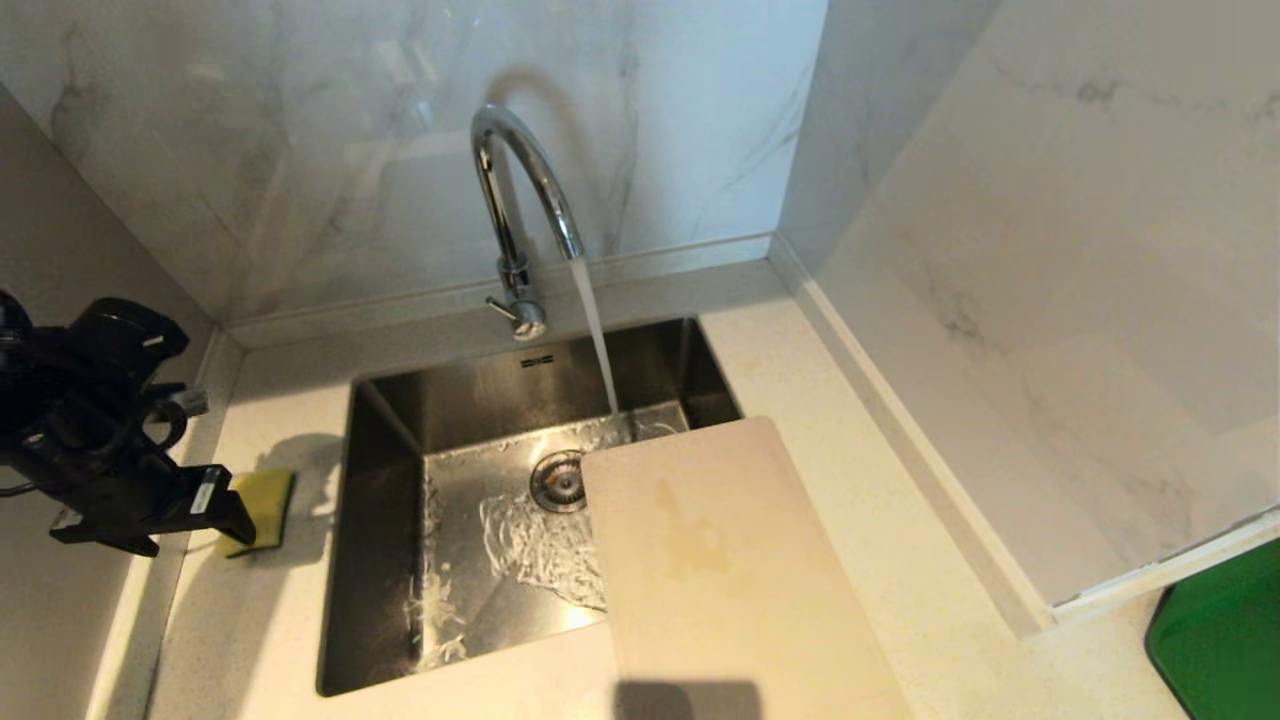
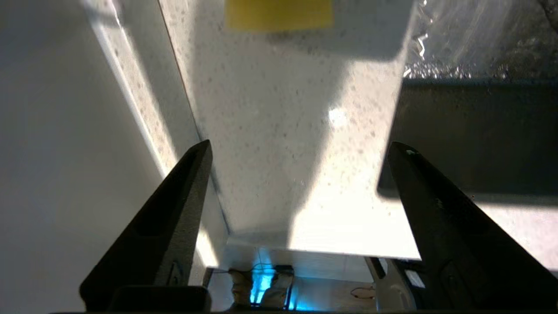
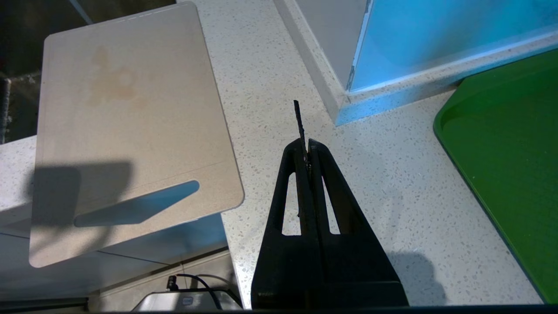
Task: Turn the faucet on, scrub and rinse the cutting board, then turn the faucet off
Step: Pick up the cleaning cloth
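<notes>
While the near end of the large cream-beige rectangular cutting board (image 1: pixel 735 570) runs off the head view's lower edge, the right wrist view shows its elongated handle slot there, overhanging the counter's front edge. Its far rounded corner juts over the square brushed-steel sink (image 1: pixel 400 420), hiding part of the basin floor at about four o'clock from the round drain (image 1: pixel 558 481). A faint yellowish stain marks the board's smooth matte face.

Water streams from the tall shiny chrome gooseneck faucet (image 1: pixel 520 190) at the sink's twelve o'clock, striking the basin just beyond the board's far edge and rippling across the steel.

At nine o'clock of the sink, the black left gripper (image 2: pixel 298 150) hovers above the speckled white stone counter (image 1: pixel 870 500), its wedge-shaped fingers spread wide and holding nothing. It partly covers a yellow rectangular sponge (image 1: pixel 268 505) in the head view; the left wrist view cuts the sponge off at the frame edge.

Only its own wrist camera shows the black right gripper (image 3: pixel 308 152), clenched tight with fingers pressed together, above bare counter between the board and a green tray (image 3: pixel 505 144) that is cropped at the edge.
</notes>
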Robot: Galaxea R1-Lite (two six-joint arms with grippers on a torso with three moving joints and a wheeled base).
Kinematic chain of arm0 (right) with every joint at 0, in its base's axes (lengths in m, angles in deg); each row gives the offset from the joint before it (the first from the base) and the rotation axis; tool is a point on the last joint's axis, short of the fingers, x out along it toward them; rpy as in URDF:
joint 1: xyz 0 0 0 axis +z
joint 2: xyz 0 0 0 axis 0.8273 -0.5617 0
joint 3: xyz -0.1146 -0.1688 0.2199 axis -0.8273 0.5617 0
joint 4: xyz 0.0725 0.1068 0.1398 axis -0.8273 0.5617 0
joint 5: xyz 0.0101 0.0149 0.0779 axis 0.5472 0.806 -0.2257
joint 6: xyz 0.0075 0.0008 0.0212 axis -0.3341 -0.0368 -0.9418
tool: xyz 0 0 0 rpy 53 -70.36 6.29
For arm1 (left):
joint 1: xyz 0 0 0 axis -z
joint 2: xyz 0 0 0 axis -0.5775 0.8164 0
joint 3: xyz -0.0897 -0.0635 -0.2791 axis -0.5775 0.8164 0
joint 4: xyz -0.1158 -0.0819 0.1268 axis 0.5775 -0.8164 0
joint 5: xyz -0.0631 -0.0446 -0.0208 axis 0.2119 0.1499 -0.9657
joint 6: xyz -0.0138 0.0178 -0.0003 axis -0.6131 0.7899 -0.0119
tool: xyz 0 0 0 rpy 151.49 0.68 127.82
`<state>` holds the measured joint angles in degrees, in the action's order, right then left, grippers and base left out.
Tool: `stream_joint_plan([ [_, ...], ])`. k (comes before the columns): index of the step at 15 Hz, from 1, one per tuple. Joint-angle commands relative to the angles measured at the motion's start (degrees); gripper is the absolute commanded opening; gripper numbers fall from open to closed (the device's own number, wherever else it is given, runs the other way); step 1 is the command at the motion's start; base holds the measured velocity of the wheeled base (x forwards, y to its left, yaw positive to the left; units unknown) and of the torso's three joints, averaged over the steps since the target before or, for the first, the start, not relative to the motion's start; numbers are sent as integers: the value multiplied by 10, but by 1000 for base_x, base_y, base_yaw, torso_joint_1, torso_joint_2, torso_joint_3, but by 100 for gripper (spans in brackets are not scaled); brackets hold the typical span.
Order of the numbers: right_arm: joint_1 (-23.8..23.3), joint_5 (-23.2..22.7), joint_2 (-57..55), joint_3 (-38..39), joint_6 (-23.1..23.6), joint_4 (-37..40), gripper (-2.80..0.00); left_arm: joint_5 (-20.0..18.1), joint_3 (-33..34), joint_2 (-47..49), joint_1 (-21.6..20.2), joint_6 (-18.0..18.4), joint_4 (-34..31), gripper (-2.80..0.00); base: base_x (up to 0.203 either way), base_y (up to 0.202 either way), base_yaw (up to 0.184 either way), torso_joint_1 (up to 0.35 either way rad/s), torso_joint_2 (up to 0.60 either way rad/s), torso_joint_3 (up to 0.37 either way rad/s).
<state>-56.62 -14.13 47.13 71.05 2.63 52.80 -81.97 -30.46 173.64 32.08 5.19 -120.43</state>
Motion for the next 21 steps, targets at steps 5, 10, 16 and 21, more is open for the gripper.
stream_joint_plan([
  [5,0,0,1,0,0,0,-280,-27,-14,64,-32,0,29,0,0,0,0,0,0,0],
  [10,0,0,1,0,0,0,-280,-30,-31,85,-45,0,30,0,0,0,0,0,0,0],
  [16,0,1,1,0,0,0,-280,-33,-37,111,-50,-1,46,0,0,0,0,0,0,0],
  [21,0,0,1,0,0,0,-280,-78,-51,122,-50,2,56,0,0,0,0,0,0,0],
])
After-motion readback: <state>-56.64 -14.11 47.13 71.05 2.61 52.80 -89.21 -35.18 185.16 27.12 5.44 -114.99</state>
